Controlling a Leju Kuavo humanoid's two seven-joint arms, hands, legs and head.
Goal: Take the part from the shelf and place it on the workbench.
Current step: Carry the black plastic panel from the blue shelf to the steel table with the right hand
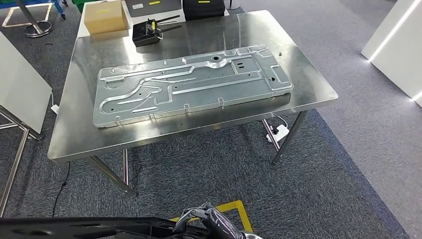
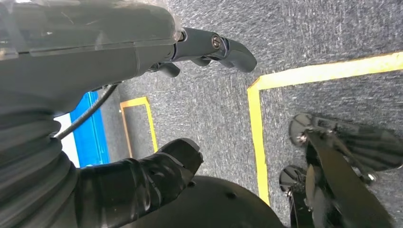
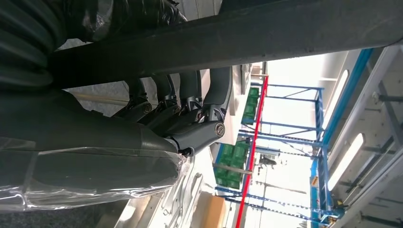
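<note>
A long dark part [image 1: 84,226] lies across the bottom edge of the head view, in front of my body. My right hand [image 1: 206,219] grips its right end, and in the right wrist view the fingers [image 3: 190,107] curl around the dark bar of the part [image 3: 266,28]. In the left wrist view my left hand [image 2: 157,104] hangs over the carpet, thumb [image 2: 157,166] and fingers [image 2: 223,47] apart with nothing between them. The steel workbench [image 1: 74,134] stands ahead. A large stamped silver metal panel [image 1: 191,84] lies flat on it.
At the bench's far edge sit a cardboard box [image 1: 105,16] and a small black device [image 1: 147,33]. A white board [image 1: 20,84] stands to the left, a white block [image 1: 398,45] to the right. Yellow floor tape [image 1: 234,209] marks the carpet by my feet.
</note>
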